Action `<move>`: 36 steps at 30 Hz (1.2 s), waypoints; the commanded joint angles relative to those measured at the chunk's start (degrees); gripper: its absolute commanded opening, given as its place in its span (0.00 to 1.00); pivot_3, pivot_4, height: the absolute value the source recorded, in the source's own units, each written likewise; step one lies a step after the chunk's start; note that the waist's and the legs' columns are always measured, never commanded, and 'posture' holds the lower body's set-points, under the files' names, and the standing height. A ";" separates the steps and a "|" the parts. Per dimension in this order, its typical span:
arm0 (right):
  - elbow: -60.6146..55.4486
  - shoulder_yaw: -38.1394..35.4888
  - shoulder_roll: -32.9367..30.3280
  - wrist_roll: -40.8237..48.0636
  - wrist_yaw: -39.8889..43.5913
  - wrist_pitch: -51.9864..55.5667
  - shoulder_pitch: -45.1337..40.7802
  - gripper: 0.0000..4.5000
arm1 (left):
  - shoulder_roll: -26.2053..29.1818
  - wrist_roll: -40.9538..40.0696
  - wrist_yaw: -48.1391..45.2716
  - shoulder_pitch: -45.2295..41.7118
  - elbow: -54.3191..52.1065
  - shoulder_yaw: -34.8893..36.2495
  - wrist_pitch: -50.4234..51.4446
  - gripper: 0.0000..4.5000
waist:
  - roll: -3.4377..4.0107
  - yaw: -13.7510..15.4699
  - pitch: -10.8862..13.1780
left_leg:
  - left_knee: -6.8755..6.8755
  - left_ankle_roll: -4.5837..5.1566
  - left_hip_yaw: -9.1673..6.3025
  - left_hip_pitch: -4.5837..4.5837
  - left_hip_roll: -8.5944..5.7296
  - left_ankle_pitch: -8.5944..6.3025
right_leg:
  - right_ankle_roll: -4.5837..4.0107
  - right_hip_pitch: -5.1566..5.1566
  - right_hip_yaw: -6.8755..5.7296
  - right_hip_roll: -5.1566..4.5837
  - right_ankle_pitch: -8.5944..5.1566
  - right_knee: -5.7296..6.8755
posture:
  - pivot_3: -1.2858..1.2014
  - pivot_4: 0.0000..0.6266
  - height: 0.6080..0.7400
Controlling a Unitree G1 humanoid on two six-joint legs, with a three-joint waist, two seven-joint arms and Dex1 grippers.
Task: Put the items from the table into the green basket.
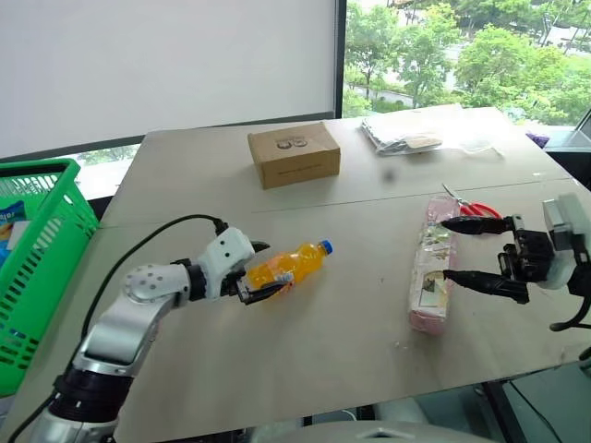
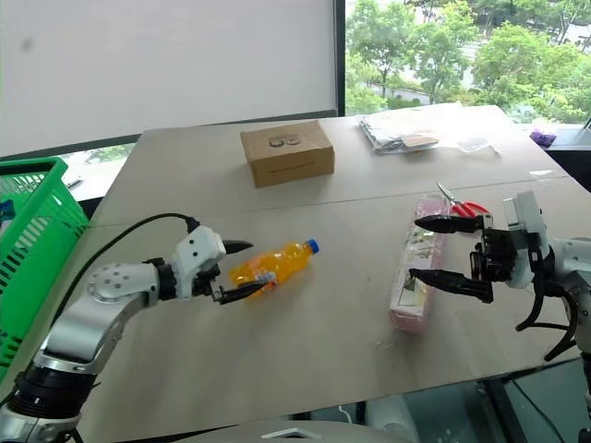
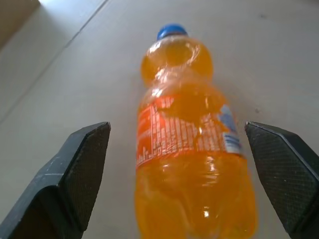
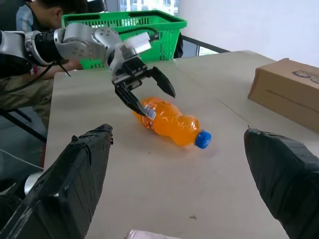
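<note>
So the bottle (image 1: pixel 288 265) is lying on its side mid-table (image 1: pixel 305 360), cap pointing far-right, and the left gripper (image 1: pixel 259 270) has its fingers spread wide around the fat bottom end, not squeezing yet. Looks nearly full, so some heft, and smooth round plastic will want to roll or slip; I'd grab the labelled middle. The right gripper (image 1: pixel 460 249) is wide open over the pink box (image 1: pixel 432 268): light, stiff, take it across the narrow width. Basket (image 1: pixel 42 240) sits far left.
</note>
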 commanded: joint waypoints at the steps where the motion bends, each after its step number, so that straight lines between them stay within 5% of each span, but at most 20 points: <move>1: -2.00 -1.47 -0.26 0.98 -0.43 0.02 0.38 1.00 | -0.84 4.91 3.20 -2.63 2.72 -2.55 -1.31 0.99 | -0.08 -0.18 0.05 | 0.02 0.00 0.00 0.00 0.00 0.00 | 0.00 0.00 0.00 0.00 0.00 0.01 | 0.50 0.04 0.88; 7: -1.17 -1.53 0.15 0.10 -0.20 -1.39 1.53 1.00 | -2.52 5.94 3.28 -3.68 3.81 -4.11 -0.26 0.99 | -0.13 -0.65 0.08 | 0.01 0.00 0.01 0.01 0.01 0.00 | 0.01 0.00 0.02 0.01 0.01 0.02 | 0.49 0.04 0.88; 12: 0.01 -1.57 0.37 -0.45 0.43 -2.37 1.80 1.00 | -4.29 -1.79 0.96 -4.05 2.33 -0.68 7.71 0.69 | -0.13 -0.64 0.08 | 0.01 0.00 0.01 0.02 0.01 0.00 | 0.01 0.00 0.02 0.01 0.01 0.02 | 0.49 0.04 0.88; 16: 0.80 -1.42 0.56 -0.82 0.99 -3.29 2.19 1.00 | -2.14 -0.68 -0.27 -3.13 1.32 -2.18 9.31 0.69 | -0.13 -0.66 0.08 | 0.01 0.00 0.02 0.01 0.00 0.00 | 0.01 -0.01 0.02 0.01 0.01 0.00 | 0.50 0.04 0.88; 25: 0.94 4.75 3.65 -6.92 -2.52 -6.58 -1.94 1.00 | -7.56 -3.64 17.15 -13.63 9.11 17.35 8.53 0.69 | -0.52 -0.60 0.33 | 0.08 0.01 -0.09 0.01 0.06 -0.01 | 0.19 0.00 -0.04 0.01 0.14 0.10 | 0.52 0.04 0.88; 31: 1.49 11.86 13.97 -6.21 -9.71 -2.92 -14.03 1.00 | -0.32 -1.90 26.23 -18.86 12.94 30.13 9.04 0.69 | -0.66 -1.29 0.41 | 0.00 -0.05 -0.05 -0.02 0.25 -0.03 | 0.13 -0.08 0.01 0.00 0.20 0.09 | 0.56 0.02 0.88; 36: 3.24 15.12 22.77 -4.78 -15.87 0.72 -23.49 1.00 | 12.65 0.56 26.95 -18.39 22.65 38.72 7.07 0.69 | -0.91 0.21 0.25 | 0.10 -0.30 -0.13 -1.06 0.28 -0.03 | -0.15 -1.14 -0.06 -0.04 0.38 0.22 | 0.59 0.01 0.88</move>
